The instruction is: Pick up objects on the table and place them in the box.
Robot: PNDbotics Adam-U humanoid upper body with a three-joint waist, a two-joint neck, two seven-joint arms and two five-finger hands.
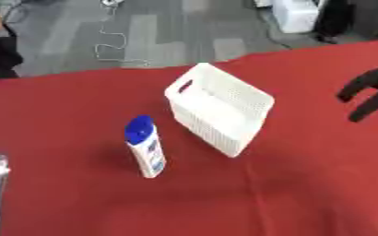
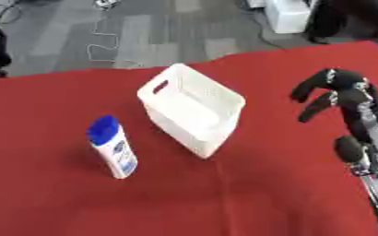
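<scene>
We are holding our right hand (image 2: 337, 94) above the red table (image 2: 224, 193), its fingers curled downward and gripping nothing. Well off to the hand's left, the white box (image 2: 194, 108) is sitting with its opening upward. Farther left still, beyond the box, the white bottle (image 2: 115, 147) with a blue cap is standing upright, untouched.

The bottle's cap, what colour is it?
Blue, on a white bottle; cap shows best in the left eye view.
</scene>
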